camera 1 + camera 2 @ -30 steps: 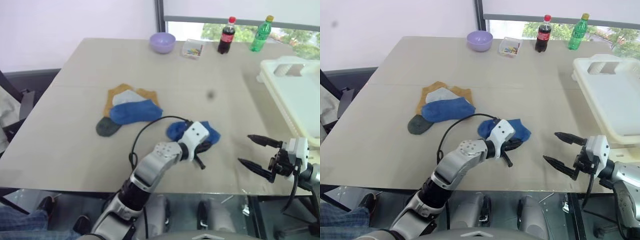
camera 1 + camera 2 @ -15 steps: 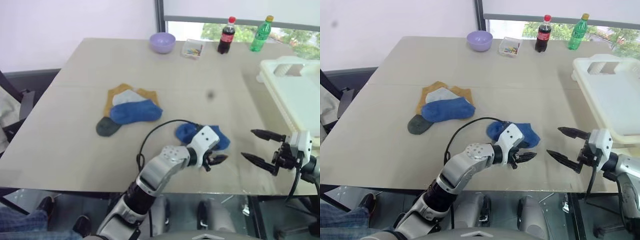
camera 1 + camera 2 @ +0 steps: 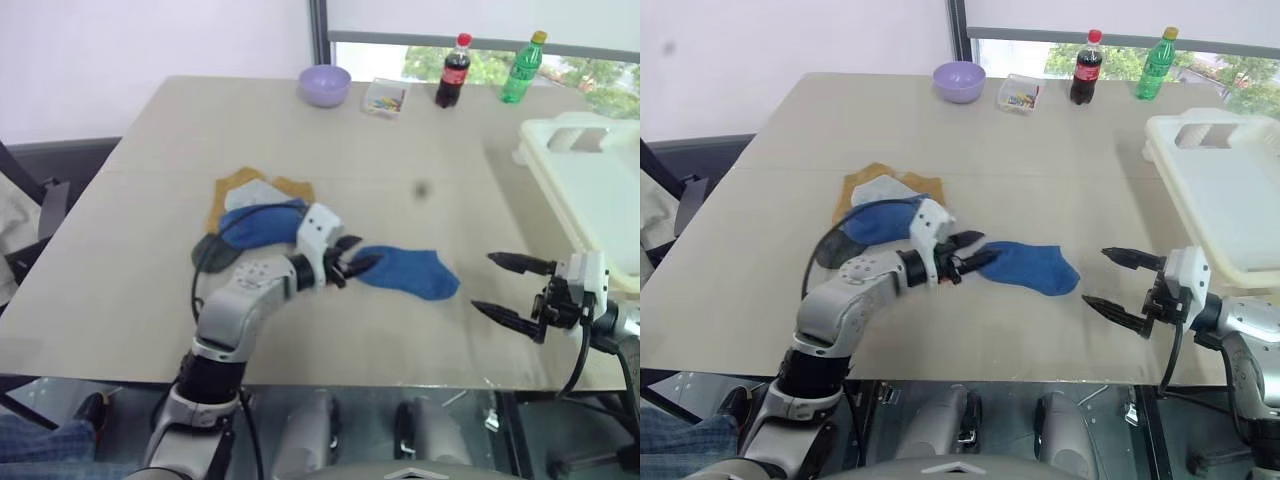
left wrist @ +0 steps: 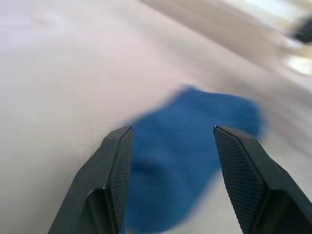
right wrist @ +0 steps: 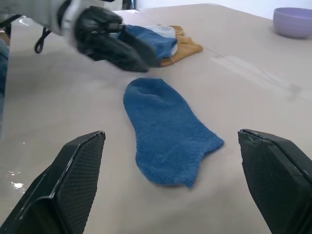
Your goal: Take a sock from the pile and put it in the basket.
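Only the cola bottle (image 3: pixel 453 71) bears a red label, its writing unreadable.

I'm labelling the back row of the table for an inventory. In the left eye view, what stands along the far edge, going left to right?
Small lilac bowl → clear plastic box of small colourful bits → dark cola bottle with red cap → green plastic bottle with yellow cap.

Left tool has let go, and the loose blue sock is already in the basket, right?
No. The blue sock lies flat on the table, between the left tool and the right tool, short of the basket. The left eye view shows it.
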Motion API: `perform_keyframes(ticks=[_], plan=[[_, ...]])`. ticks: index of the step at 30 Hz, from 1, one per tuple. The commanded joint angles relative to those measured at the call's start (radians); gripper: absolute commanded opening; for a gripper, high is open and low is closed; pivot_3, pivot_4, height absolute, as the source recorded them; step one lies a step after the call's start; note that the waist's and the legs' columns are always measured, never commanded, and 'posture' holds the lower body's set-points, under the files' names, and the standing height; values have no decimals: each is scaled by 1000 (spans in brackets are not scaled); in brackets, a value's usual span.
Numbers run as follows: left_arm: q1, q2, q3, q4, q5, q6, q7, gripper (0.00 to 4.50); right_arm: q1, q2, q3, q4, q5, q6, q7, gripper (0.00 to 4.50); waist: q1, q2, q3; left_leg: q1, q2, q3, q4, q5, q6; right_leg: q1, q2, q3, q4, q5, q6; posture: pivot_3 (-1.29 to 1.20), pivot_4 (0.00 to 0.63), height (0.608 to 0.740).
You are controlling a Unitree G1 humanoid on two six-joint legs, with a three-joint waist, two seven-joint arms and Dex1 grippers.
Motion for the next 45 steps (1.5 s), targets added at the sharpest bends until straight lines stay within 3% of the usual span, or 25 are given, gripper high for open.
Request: perform_keyframes(ticks=[1, 4, 14, 19, 24, 31, 37, 45], plan=[[-16, 28, 51, 70, 69, -108, 64, 2790, -24, 5, 13, -21, -5, 2, -16, 4500, 0, 0, 0, 0, 0, 0, 0, 0, 0, 0, 0, 0, 0, 0, 0, 0, 150, 733], [-45, 5, 42, 157, 104, -164, 101, 2790, -59, 10, 62, 14, -75, -4, -50, 4500, 0, 0, 0, 0, 0, 0, 0, 0, 0, 0, 0, 0, 0, 0, 0, 0, 150, 733], [-186, -201, 22, 287, -29, -107, 10, 2790, -182, 1, 235, 87, -223, 167, -145, 4500, -2, -1, 1, -2, -3, 1, 1, 2, -3, 0, -2, 0, 0, 0, 0, 0, 150, 733], [-203, -164, -69, 356, -17, -38, -96, 2790, -216, 0, 287, 115, -254, 203, -121, 4500, -12, -1, 1, -1, -4, 1, 1, 2, -2, 0, -1, 0, 1, 0, 0, 0, 150, 733], [-165, -46, -180, 298, -38, 101, -243, 2790, -215, -1, 305, 93, -236, 211, -85, 4500, -24, -1, 1, 0, -2, 0, 1, 1, -2, 0, -1, 0, 1, 0, 1, 0, 150, 733], [-75, 44, -157, 145, -103, 170, -289, 2790, -171, -25, 303, 2, -184, 256, -23, 4500, -24, -1, 1, 0, -1, 1, 1, 1, -3, 0, -2, 0, 2, 0, 0, 0, 150, 733], [-23, 66, -148, 68, -130, 203, -270, 2790, -140, -38, 282, -48, -148, 280, -5, 4500, -23, -1, 1, 0, -1, 0, 1, 0, 0, 0, -2, 0, 2, 0, 0, 0, 150, 733], [-17, 50, -33, 34, -157, 149, -203, 2790, -163, -18, 237, 52, -215, 131, -73, 4500, -23, -2, 1, 0, -1, 0, 1, 0, 0, 0, -2, 0, 2, 0, 0, 0, 150, 733]])
